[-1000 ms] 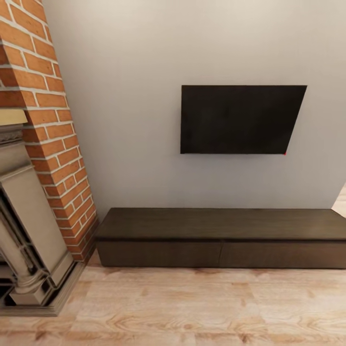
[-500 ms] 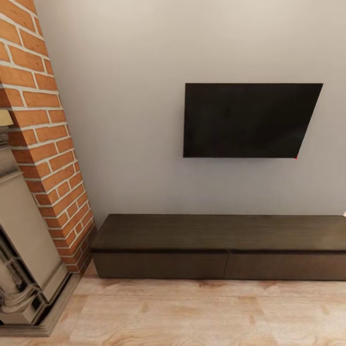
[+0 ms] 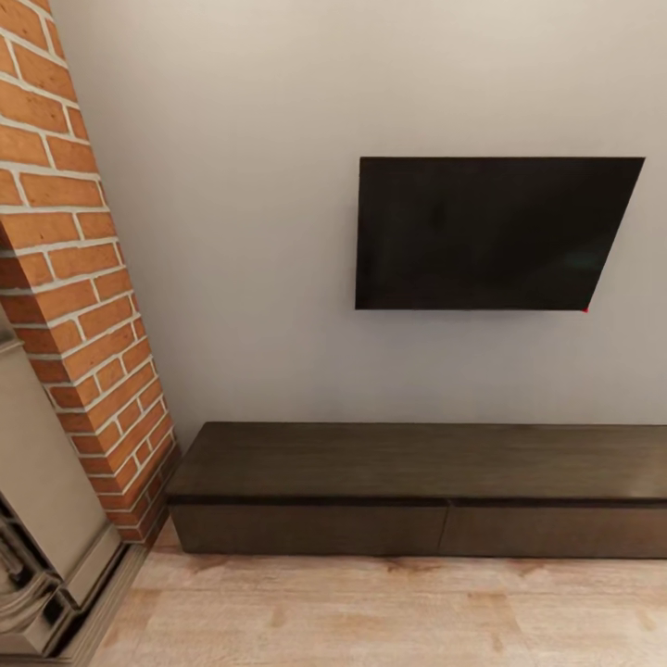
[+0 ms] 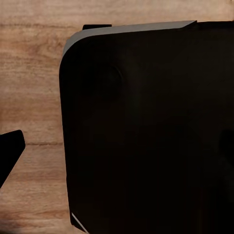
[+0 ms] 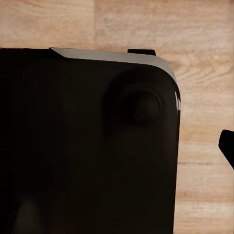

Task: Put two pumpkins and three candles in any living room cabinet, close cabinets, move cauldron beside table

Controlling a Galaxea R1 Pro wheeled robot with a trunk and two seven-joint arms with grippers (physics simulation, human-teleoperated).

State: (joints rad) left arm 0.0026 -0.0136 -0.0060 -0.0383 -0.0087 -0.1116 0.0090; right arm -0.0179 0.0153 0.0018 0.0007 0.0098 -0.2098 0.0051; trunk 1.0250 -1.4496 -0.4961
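The cabinet [image 3: 417, 463] is a long low dark brown unit standing against the grey wall, seen in the head view. Its two wide drawer fronts [image 3: 310, 529] are both shut and nothing lies on its top. The pumpkins, the candles and the cauldron are out of view. In the left wrist view one dark fingertip [image 4: 10, 155] pokes in at the picture's edge over the wooden floor, beside the robot's black base [image 4: 146, 136]. The right wrist view has a similar dark fingertip [image 5: 227, 145] next to the same black base [image 5: 87, 146]. Neither view reveals the jaws' gap.
A black television [image 3: 491, 233] hangs on the wall above the cabinet. A red brick chimney [image 3: 74, 306] and a stone fireplace surround [image 3: 42, 519] stand to the cabinet's left. Pale wooden floor [image 3: 389, 611] runs in front of the cabinet.
The whole head picture has shifted: the camera has come closer to the wall, so the cabinet sits lower, the television looks larger, and the fireplace slides off to the left.
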